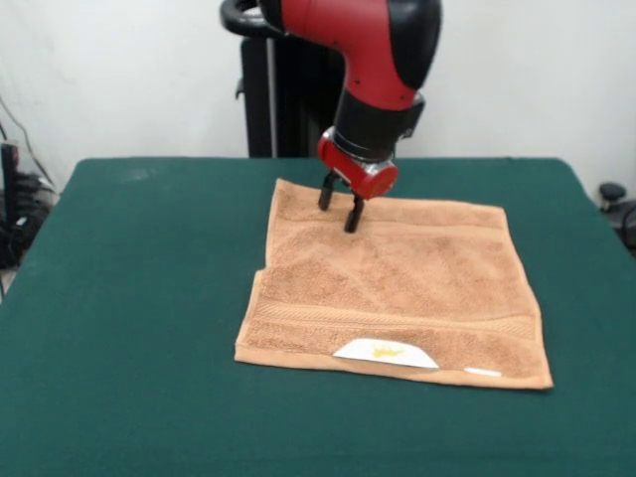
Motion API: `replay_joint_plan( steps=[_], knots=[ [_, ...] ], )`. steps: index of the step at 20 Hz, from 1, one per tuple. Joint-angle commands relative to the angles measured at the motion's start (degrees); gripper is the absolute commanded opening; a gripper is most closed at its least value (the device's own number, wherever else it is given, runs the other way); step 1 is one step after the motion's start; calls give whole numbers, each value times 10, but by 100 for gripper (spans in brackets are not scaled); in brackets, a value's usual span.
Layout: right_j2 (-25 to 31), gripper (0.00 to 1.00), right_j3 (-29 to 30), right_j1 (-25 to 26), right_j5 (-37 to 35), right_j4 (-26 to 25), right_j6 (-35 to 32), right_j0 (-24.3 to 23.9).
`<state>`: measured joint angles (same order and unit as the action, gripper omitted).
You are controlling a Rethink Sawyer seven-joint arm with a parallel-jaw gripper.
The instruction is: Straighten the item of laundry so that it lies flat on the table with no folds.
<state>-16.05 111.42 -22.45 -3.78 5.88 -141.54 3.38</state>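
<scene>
Nearest the camera, well in front of the fingers, the small square tan-orange terry towel (397, 288) ends in its front hem, where a white curved label (386, 352) with a yellow mark sits beside a smaller white tag (483, 372). A woven border band runs just behind that hem. From there the towel spreads across the dark green felt-topped bench (129, 328) and lies mostly flat, with a small step in its left edge and a shallow crease along the far band. Over the towel's far left corner hang the two black fingers (339, 202) of the red and black arm (383, 60), parted and gripping nothing, their tips at or just above the cloth.
</scene>
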Motion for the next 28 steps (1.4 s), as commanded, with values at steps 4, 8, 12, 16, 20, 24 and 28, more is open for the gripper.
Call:
replay_joint_plan(
  steps=[4,8,12,16,20,24,28],
  knots=[
    [-6,100,13,65,60,55,-128,-2],
    [33,100,3,103,100,50,-129,-33],
    [76,100,-11,131,132,26,-113,-77],
    [101,0,-11,127,112,-1,-82,-108],
    [108,0,-8,123,87,-2,-74,-114],
    [100,0,-10,118,63,18,-81,-106],
    [99,0,-15,122,40,22,-74,-111]
  ],
)
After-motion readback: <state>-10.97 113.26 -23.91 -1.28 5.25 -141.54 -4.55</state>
